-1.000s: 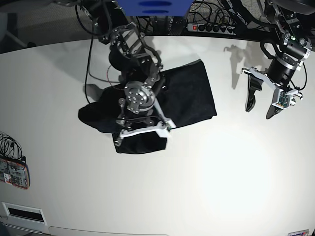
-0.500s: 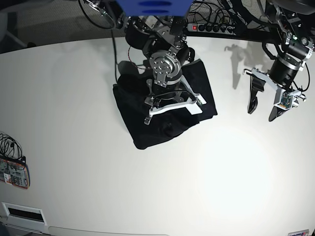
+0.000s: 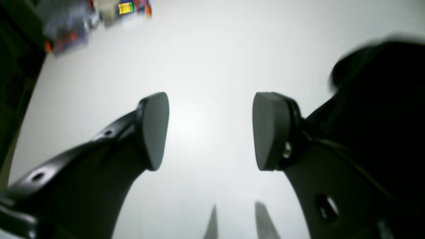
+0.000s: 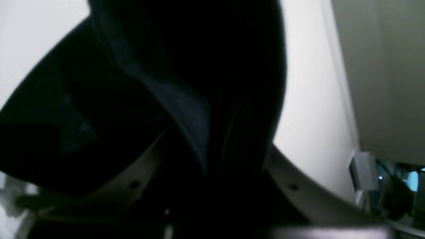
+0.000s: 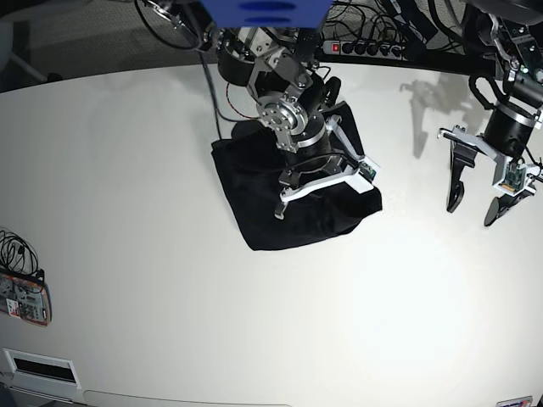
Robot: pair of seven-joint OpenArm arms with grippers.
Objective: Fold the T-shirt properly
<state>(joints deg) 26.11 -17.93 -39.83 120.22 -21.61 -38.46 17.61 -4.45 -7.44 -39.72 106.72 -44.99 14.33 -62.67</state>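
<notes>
The T-shirt (image 5: 293,199) is seen bunched in a compact dark heap on the white surface (image 5: 170,322), toward the far middle in the base view. The right pincer (image 5: 327,182) is set over the heap's near part, and its jaws are together; in the right wrist view black cloth (image 4: 149,83) fills the space in front of them and seems to be clamped between them, though the dark picture leaves that uncertain. A paler band of cloth (image 4: 186,109) is seen running across the folds there.

The left pincer (image 5: 478,203) is held well apart from the T-shirt, above bare surface, at the right of the base view. Its jaws are apart, with nothing between the two pads (image 3: 156,129). A blurred dark mass is seen at that view's right edge.
</notes>
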